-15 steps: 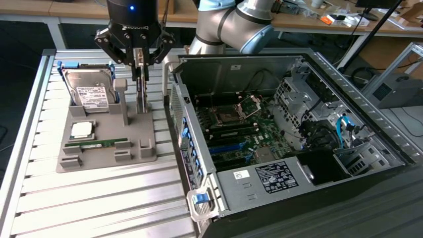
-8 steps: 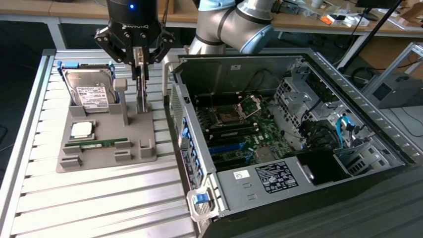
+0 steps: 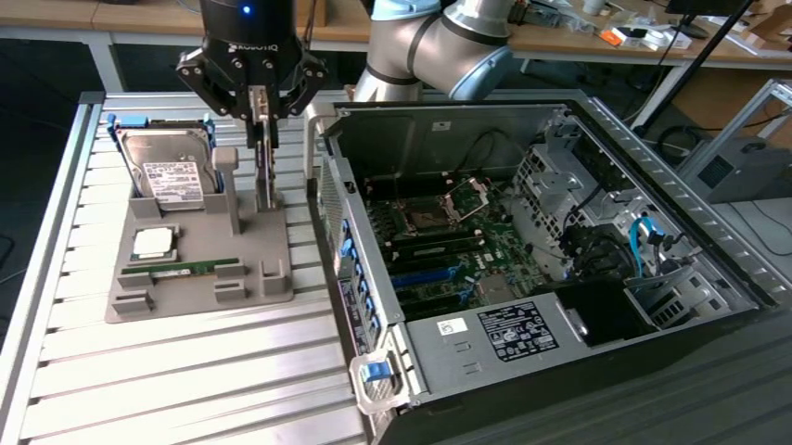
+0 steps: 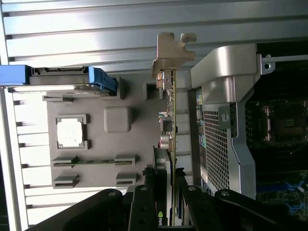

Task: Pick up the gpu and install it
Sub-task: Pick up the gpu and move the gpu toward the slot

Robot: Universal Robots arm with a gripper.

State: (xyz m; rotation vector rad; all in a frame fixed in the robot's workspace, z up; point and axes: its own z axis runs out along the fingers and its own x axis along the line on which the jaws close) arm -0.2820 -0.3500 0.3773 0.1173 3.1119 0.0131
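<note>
**GPU clamped in the gripper, held level over the parts fixture**

You've got the gripper [image 3: 258, 109] with its fingers pressed together on the gpu [image 3: 263, 158], gripping the card's upper edge.

- Exterior view: the card reads as a thin strip, long axis horizontal and at right angles to the gripper. Its lower edge is at the grey fixture [image 3: 198, 297], just beside the upright post [image 3: 229, 176]. You can't tell here whether it touches the fixture or hangs clear of it.
- Wrist view: the gpu [image 4: 172, 115] is edge-on and runs straight away from the gripper [image 4: 166, 195]. The silver bracket [image 4: 171, 53] is at the end farthest from the fingers. Components stick out on the side facing the fixture [image 4: 139, 125], and the other face looks toward the PC case [image 4: 221, 96].
- On the fixture: hard drive [image 3: 167, 171], CPU [image 3: 154, 243], memory stick [image 3: 185, 269].
- The exterior view also gives you the open PC case [image 3: 495, 334], at that view's right of the fixture, with its motherboard [image 3: 433, 232] exposed.
</note>
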